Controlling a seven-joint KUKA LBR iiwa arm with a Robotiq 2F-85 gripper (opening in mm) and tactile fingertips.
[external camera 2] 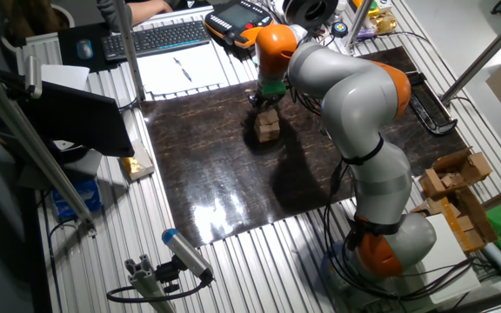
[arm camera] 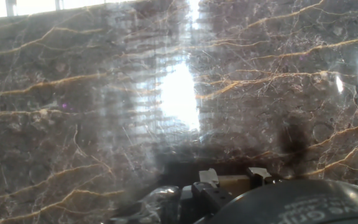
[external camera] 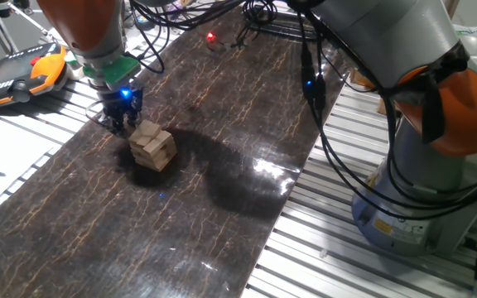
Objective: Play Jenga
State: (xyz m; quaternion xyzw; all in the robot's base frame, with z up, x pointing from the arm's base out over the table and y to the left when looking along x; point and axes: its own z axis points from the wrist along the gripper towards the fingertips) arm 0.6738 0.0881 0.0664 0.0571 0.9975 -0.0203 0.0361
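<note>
pale tan jenga (external camera: 153, 146); dark tabletop (external camera: 222, 223), gold veining; orange-grey arm (external camera 2: 355, 96).

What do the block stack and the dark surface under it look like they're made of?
The small stack of pale tan rectangular blocks looks like unfinished wood: matte and light, with no glare. The dark brown slab with tan veins looks like polished marble or a marble-print laminate; it throws bright reflections in the hand view. Which of the two it is, I cannot tell.

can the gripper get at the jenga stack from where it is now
Probably yes: the gripper sits low right beside the block stack, at its upper blocks, with nothing between them. Whether it already touches is unclear.
</note>
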